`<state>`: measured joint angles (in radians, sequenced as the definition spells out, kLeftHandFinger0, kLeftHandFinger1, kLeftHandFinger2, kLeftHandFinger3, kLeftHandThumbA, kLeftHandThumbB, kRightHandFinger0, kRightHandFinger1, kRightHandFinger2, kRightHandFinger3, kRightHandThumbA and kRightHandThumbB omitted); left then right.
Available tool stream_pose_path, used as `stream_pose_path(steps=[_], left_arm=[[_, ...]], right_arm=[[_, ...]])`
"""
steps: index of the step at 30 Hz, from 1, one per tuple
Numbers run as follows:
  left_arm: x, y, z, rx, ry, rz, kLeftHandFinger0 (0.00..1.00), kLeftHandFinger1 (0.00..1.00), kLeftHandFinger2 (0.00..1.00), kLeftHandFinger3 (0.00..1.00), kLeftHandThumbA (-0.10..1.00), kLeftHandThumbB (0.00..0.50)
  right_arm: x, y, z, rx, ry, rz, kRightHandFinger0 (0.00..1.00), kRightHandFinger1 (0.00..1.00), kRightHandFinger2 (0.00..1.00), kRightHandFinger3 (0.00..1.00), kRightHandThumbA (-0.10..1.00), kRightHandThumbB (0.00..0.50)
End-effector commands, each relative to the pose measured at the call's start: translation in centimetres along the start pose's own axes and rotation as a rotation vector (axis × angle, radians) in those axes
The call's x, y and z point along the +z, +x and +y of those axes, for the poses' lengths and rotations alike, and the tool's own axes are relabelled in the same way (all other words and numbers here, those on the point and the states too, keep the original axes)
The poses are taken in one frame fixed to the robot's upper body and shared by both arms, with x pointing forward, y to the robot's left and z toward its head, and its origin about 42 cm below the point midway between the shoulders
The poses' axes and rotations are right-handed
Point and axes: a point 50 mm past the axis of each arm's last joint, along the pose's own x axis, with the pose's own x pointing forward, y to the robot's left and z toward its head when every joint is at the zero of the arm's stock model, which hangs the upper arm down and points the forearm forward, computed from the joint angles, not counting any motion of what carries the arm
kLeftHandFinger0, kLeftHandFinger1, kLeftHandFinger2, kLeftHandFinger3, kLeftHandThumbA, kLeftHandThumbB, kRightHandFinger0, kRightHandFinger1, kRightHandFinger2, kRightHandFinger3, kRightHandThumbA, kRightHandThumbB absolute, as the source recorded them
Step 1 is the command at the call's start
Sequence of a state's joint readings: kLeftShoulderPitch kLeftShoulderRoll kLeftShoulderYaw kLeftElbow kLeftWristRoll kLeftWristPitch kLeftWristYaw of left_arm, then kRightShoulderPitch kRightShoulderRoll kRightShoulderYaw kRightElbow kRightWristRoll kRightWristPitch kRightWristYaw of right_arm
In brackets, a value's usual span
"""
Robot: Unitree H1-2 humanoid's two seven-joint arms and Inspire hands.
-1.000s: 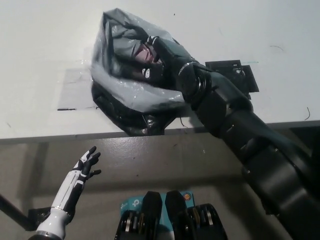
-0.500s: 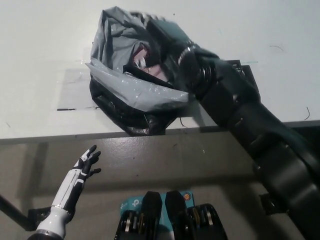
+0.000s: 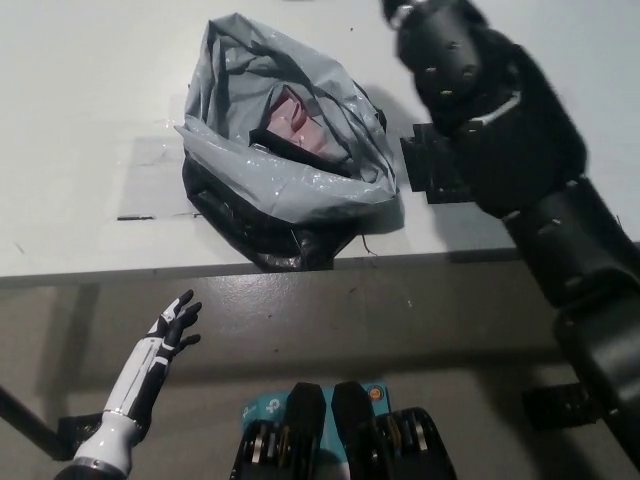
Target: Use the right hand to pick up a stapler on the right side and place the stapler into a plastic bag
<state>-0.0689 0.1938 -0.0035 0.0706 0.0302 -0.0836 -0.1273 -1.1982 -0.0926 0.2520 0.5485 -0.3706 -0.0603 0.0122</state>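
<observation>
Right arm [image 3: 500,130] runs off the top edge; right hand cut off, grip cannot be told. Pinkish item [image 3: 295,118] inside plastic bag [image 3: 290,185] is indistinct. Left hand [image 3: 172,325] rests open, lower left.

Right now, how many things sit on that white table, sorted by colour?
Grey: 1, the plastic bag
Pinkish: 1, the pinkish item lying inside the bag's open mouth
Black: 1, the flat black piece right of the bag, partly hidden by the robot's arm
Total: 3
</observation>
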Motion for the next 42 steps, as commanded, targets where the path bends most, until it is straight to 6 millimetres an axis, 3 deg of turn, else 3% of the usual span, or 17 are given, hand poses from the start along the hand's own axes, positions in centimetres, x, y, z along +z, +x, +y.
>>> stream_pose_path(steps=[1, 4, 6, 7, 10, 11, 15, 18, 21, 24, 26, 28, 35, 37, 42], left_arm=[[2.8, 2.4, 0.6, -0.001, 0.01, -0.09, 1.0, 1.0, 1.0, 1.0, 1.0, 0.261], [3.0, 2.8, 0.5, 0.003, 0.012, -0.102, 1.0, 1.0, 1.0, 1.0, 1.0, 0.248], [3.2, 3.2, 0.8, -0.009, 0.029, -0.134, 1.0, 1.0, 1.0, 1.0, 1.0, 0.235], [3.2, 3.3, 0.8, -0.014, 0.031, -0.141, 1.0, 1.0, 1.0, 1.0, 1.0, 0.231], [3.3, 3.5, 0.9, -0.031, 0.031, -0.146, 1.0, 1.0, 1.0, 1.0, 1.0, 0.295], [3.3, 3.6, 0.8, -0.035, 0.026, -0.145, 1.0, 1.0, 1.0, 1.0, 1.0, 0.31], [3.2, 3.5, 0.9, -0.053, 0.034, -0.147, 1.0, 1.0, 1.0, 1.0, 1.0, 0.333], [3.3, 3.7, 0.9, -0.062, 0.036, -0.158, 1.0, 1.0, 1.0, 1.0, 1.0, 0.357], [3.5, 4.0, 0.9, -0.063, 0.034, -0.17, 1.0, 1.0, 1.0, 1.0, 1.0, 0.361], [4.0, 4.4, 0.9, -0.064, 0.037, -0.186, 1.0, 1.0, 1.0, 1.0, 1.0, 0.364], [4.1, 4.5, 0.9, -0.068, 0.037, -0.198, 1.0, 1.0, 1.0, 1.0, 1.0, 0.362], [4.2, 4.7, 0.9, -0.073, 0.04, -0.208, 1.0, 1.0, 1.0, 1.0, 1.0, 0.352], [4.7, 5.5, 1.1, -0.083, 0.033, -0.219, 1.0, 1.0, 1.0, 1.0, 1.0, 0.351], [4.3, 4.8, 1.2, -0.079, 0.033, -0.207, 1.0, 1.0, 1.0, 1.0, 1.0, 0.346], [2.6, 2.5, 0.2, -0.081, 0.021, -0.165, 1.0, 1.0, 1.0, 1.0, 1.0, 0.316]], right_arm=[[7.0, -12.4, -17.3, -0.381, 0.12, -0.343, 1.0, 1.0, 1.0, 1.0, 0.93, 0.388], [6.6, -16.6, -16.5, -0.388, 0.093, -0.355, 1.0, 1.0, 1.0, 1.0, 0.96, 0.392], [6.3, -21.8, -14.4, -0.4, 0.031, -0.37, 1.0, 1.0, 1.0, 1.0, 0.99, 0.358], [6.3, -22.5, -14.0, -0.401, 0.034, -0.375, 1.0, 1.0, 1.0, 1.0, 0.98, 0.357], [6.2, -27.4, -10.4, -0.414, 0.087, -0.388, 1.0, 1.0, 1.0, 1.0, 0.97, 0.316], [6.2, -28.8, -9.1, -0.412, 0.12, -0.37, 1.0, 1.0, 1.0, 1.0, 0.97, 0.327], [6.3, -31.3, -6.2, -0.409, 0.155, -0.326, 1.0, 1.0, 1.0, 1.0, 1.0, 0.337], [6.3, -32.3, -3.4, -0.39, 0.216, -0.296, 1.0, 1.0, 1.0, 1.0, 0.97, 0.317], [5.3, -32.5, -1.3, -0.348, 0.247, -0.246, 1.0, 1.0, 1.0, 1.0, 0.99, 0.327], [2.5, -31.5, 0.7, -0.315, 0.289, -0.162, 1.0, 1.0, 1.0, 1.0, 0.97, 0.332], [-0.8, -30.6, 2.6, -0.308, 0.314, -0.048, 1.0, 1.0, 1.0, 1.0, 0.97, 0.344], [-3.5, -30.2, 4.1, -0.291, 0.331, 0.052, 1.0, 1.0, 1.0, 1.0, 0.95, 0.32], [-11.3, -31.0, 8.4, -0.214, 0.389, 0.299, 1.0, 1.0, 1.0, 1.0, 0.81, 0.305], [-12.7, -32.5, 9.9, -0.106, 0.301, 0.404, 1.0, 1.0, 1.0, 1.0, 0.91, 0.315], [-13.4, -36.2, 11.9, -0.007, 0.308, 0.489, 1.0, 1.0, 1.0, 1.0, 0.84, 0.3]])
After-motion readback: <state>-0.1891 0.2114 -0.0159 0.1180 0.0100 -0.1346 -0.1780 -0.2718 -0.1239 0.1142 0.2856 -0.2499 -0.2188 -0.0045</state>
